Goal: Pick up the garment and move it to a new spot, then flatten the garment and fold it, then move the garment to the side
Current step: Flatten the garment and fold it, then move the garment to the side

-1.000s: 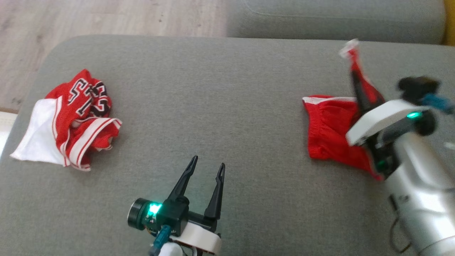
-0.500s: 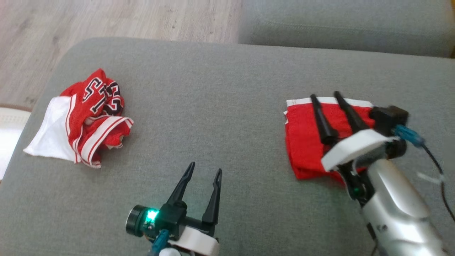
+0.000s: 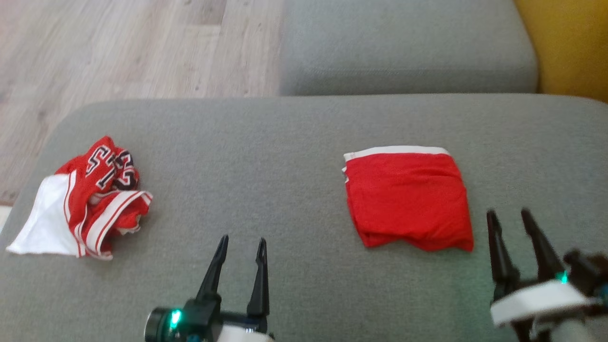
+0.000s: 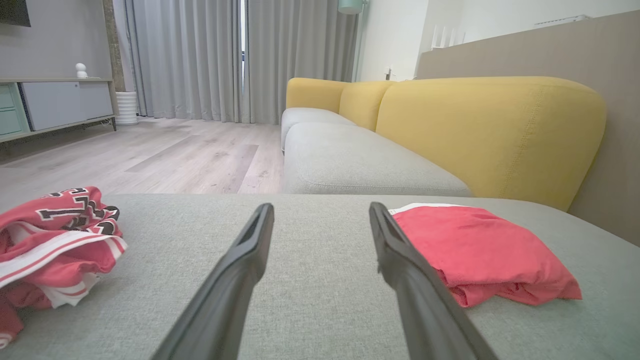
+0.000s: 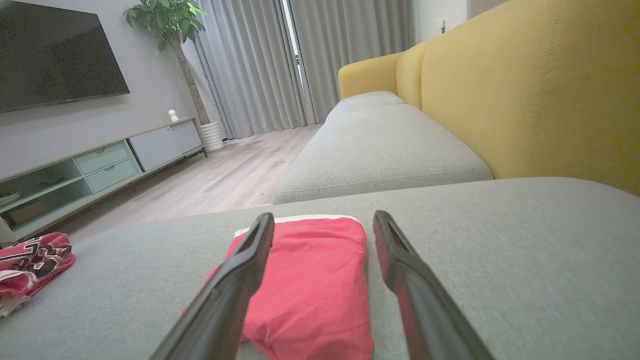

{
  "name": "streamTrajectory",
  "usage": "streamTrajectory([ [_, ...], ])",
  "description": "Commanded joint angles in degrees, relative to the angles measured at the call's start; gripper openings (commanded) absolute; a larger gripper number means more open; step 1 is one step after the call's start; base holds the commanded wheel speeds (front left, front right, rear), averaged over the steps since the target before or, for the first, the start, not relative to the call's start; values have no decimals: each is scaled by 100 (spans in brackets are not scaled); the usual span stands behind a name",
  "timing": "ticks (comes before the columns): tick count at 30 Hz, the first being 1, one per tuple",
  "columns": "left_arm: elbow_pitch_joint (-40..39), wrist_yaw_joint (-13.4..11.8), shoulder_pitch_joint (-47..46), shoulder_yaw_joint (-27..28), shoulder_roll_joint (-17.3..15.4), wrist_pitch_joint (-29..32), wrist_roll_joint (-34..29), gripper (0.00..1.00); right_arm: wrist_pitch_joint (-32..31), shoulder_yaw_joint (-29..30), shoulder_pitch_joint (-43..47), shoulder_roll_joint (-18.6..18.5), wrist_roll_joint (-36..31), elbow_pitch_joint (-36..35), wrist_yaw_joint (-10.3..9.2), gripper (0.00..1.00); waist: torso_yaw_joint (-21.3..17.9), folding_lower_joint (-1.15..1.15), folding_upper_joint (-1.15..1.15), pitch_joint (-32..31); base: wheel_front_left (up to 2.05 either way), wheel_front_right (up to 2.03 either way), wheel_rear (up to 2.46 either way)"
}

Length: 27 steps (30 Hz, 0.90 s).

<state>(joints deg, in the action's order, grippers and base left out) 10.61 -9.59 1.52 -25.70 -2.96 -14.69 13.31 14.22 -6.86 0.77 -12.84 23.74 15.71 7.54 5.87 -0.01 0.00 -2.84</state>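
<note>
The folded red garment (image 3: 408,197) with a white band along its far edge lies flat on the grey sofa cushion (image 3: 285,142), right of centre; I also see the garment (image 4: 480,252) in the left wrist view and the garment (image 5: 310,280) in the right wrist view. My right gripper (image 3: 509,218) stands open near the front right, just off the garment's near right corner, holding nothing. My left gripper (image 3: 242,242) is open at the front centre, well left of the garment, with bare cushion between its fingers.
A crumpled red and white jersey (image 3: 90,197) with numbers lies at the cushion's left end. A second grey seat (image 3: 403,47) and a yellow backrest (image 3: 565,42) lie beyond. Wooden floor (image 3: 118,47) lies past the far left edge.
My right gripper opened, let go of the garment and drew back toward the front right. The garment now lies flat and folded. The head camera has shifted too.
</note>
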Motion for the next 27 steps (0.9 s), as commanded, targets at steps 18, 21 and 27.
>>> streamTrajectory([
  [18, -377, -57, 527, 454, 8, -30, -111, 100, 77, 277, 893, 560, -496, -611, -5, 100, -167, 1, 0, -276, 0, 0, 0],
  [21, -344, -37, 511, 467, 8, -30, -120, 100, 77, 294, 886, 579, -502, -608, -5, 100, -145, 1, 0, -277, 0, 0, 0],
  [27, -316, -18, 501, 467, 8, -30, -106, 100, 77, 289, 881, 589, -508, -595, -5, 100, -117, 1, 0, -275, 0, 0, 0],
])
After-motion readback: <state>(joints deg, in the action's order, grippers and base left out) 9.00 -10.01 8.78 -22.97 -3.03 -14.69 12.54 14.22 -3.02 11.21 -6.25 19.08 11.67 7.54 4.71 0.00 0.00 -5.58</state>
